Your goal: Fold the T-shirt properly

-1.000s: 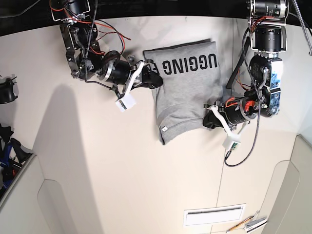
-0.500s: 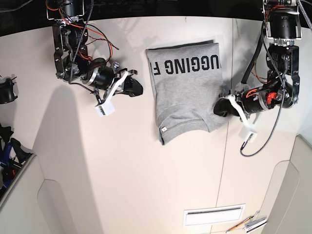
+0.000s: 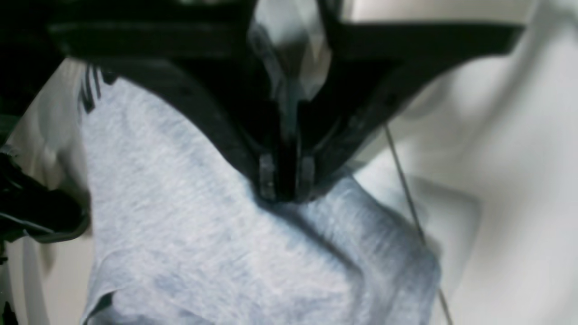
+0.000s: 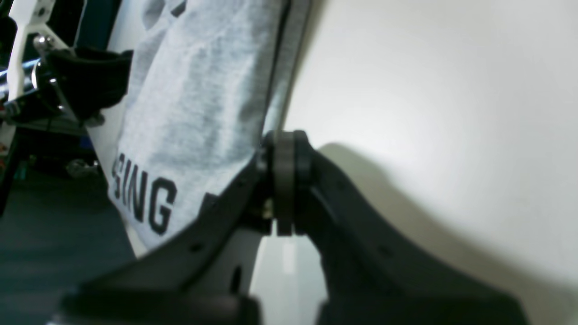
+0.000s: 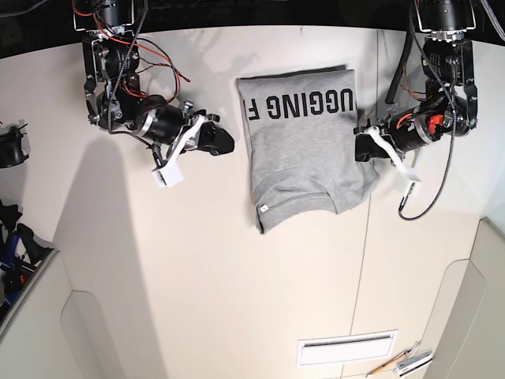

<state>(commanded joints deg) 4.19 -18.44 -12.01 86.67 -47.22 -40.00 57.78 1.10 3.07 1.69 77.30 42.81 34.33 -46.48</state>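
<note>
The heather-grey T-shirt (image 5: 304, 150) lies folded into a rough rectangle at the back of the white table, with black letters across its far part. My left gripper (image 5: 361, 151) is at the shirt's right edge. In the left wrist view it (image 3: 285, 183) is shut, tips down against the grey cloth (image 3: 203, 234); I cannot tell if any cloth is pinched. My right gripper (image 5: 227, 142) sits just left of the shirt, apart from it. In the right wrist view it (image 4: 284, 180) is shut on nothing, with the lettered cloth (image 4: 194, 104) beyond it.
The table (image 5: 197, 276) has a seam (image 5: 364, 268) running toward the front right. A white slotted plate (image 5: 347, 347) and some pens (image 5: 402, 363) lie near the front edge. Dark gear (image 5: 12, 146) sits off the table's left side.
My right gripper left the shirt's left edge and pulled back to the left. My left gripper slid from the lower right corner up along the right edge; that corner now bulges outward.
</note>
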